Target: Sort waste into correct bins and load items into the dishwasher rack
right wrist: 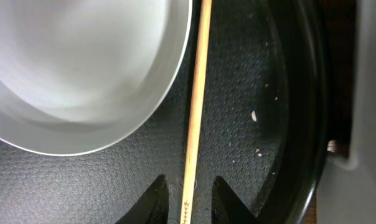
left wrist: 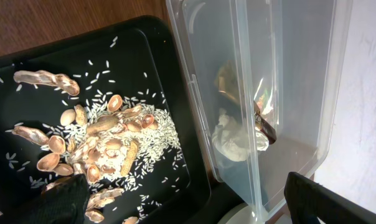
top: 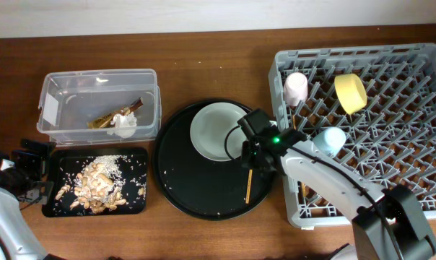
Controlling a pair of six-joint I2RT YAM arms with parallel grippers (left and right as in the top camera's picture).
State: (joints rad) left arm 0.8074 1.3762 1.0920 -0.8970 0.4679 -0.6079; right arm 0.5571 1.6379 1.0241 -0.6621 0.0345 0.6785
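Note:
My right gripper (top: 251,163) (right wrist: 189,202) hangs low over the round black tray, open a little. Its fingertips (right wrist: 152,198) straddle a wooden chopstick (top: 249,185) (right wrist: 195,106) with a gap on each side. The pale plate (top: 219,130) (right wrist: 70,68) lies just left of the chopstick. The grey dishwasher rack (top: 391,166) holds a pink cup (top: 295,88), a yellow bowl (top: 350,92) and a light blue cup (top: 330,139). My left gripper (top: 27,170) (left wrist: 194,214) stands wide open at the left end of the shallow black tray (top: 135,155) (left wrist: 144,56), holding nothing.
Food scraps and rice (top: 99,184) (left wrist: 107,140) cover the shallow black tray. The clear tub (top: 59,83) (left wrist: 250,74) behind it holds white tissue (top: 124,123) (left wrist: 235,140) and a gold wrapper (top: 108,119) (left wrist: 263,121). The round tray's rim (top: 176,195) (right wrist: 306,124) nearly touches the rack.

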